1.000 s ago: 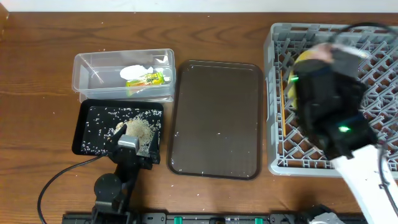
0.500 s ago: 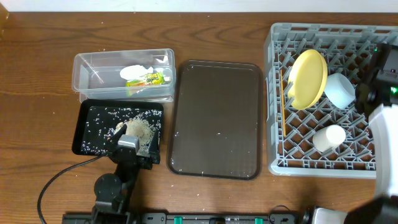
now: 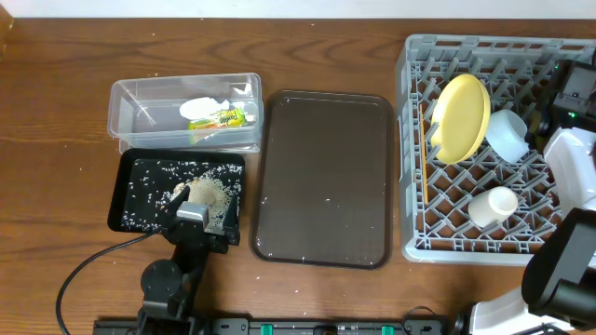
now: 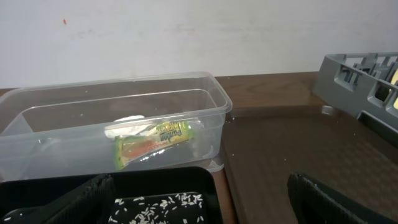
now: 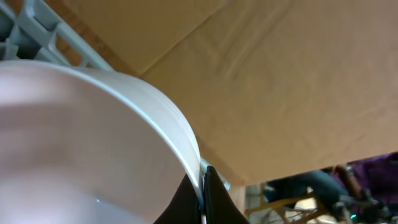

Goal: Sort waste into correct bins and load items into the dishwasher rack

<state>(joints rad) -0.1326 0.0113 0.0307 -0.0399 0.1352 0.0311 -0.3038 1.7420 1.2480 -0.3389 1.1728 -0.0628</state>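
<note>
Overhead: the left end effector (image 3: 196, 219) hovers over the black tray (image 3: 130, 200), with rice (image 3: 209, 194) just ahead of it. The tub (image 3: 126, 102) beyond holds the wrapper (image 3: 219, 118) and tissue (image 3: 200, 106), so the waste looks sorted. The right end effector (image 3: 538, 126) holds another bowl (image 3: 507, 135) by the rack's right edge, the plate (image 3: 461, 116) propped on pegs well to the left.

Left wrist: fingers (image 4: 68, 202) spread wide, empty, idle.

Right wrist: fingers (image 5: 186, 202) pressed together on the bowl's rim, probably steadying it on edge between pegs.

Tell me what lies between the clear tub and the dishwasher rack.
The dark-brown serving tray fills the stretch between the clear tub and the dishwasher rack. The overhead view shows it whole; the left wrist view shows part.
</note>
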